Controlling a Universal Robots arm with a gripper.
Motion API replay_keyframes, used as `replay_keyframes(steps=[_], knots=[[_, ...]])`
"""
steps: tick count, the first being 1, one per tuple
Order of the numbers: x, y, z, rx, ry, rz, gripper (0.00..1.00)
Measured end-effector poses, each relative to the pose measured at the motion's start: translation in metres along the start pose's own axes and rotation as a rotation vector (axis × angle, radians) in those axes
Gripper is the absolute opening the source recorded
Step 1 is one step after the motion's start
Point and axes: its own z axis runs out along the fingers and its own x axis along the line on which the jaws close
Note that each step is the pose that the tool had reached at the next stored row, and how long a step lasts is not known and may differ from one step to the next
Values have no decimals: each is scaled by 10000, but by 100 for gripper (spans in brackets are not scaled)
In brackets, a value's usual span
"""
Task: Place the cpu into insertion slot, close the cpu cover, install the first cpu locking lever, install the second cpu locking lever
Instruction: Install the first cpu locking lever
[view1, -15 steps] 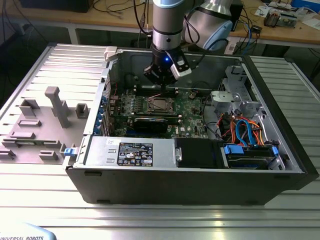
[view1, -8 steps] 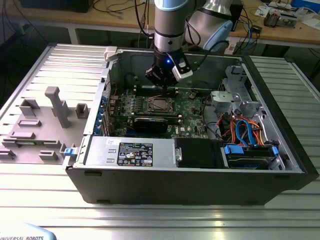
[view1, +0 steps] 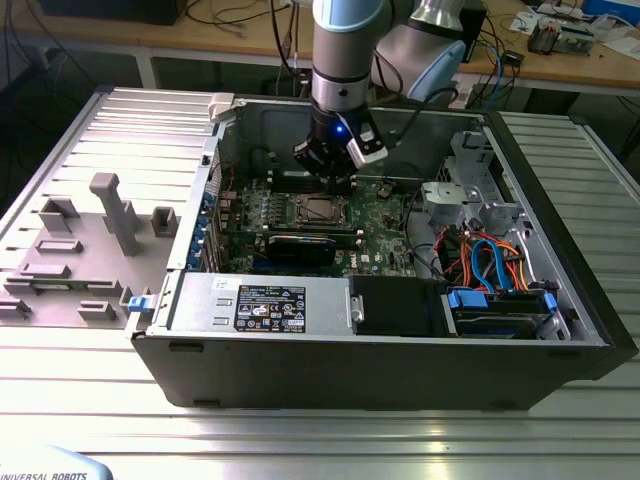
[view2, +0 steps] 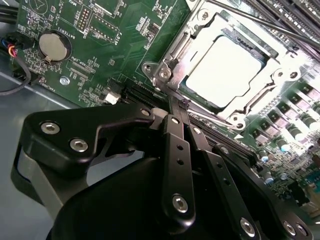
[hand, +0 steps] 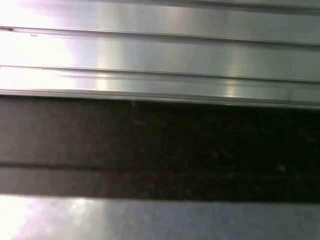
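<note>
The cpu (view2: 225, 70) lies flat in the insertion slot (view1: 318, 208) on the green board, its dull silver top showing. The cpu cover (view2: 172, 50) lies down around it as a silver frame. A thin lever rod (view2: 245, 17) runs along the far side of the socket. My gripper (view2: 181, 106) is shut, its black fingers pressed together, with the tips at the socket's near edge beside a cover corner. In the exterior view the gripper (view1: 335, 178) hangs just above the back edge of the socket inside the open computer case.
The black graphics card (view1: 300, 248) sits in front of the socket, with memory slots (view2: 295, 20) and a round coin battery (view2: 54, 46) nearby. The case walls (view1: 350, 370), a drive bay with blue and orange cables (view1: 490, 265) and a grey fixture tray (view1: 90, 240) surround the board.
</note>
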Motion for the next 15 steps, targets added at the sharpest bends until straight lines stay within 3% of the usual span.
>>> replay_keyframes(steps=[9, 15], knots=[[-13, 0, 0, 29, 0, -3, 11], [-12, -2, 19, 105, 4, -4, 11]])
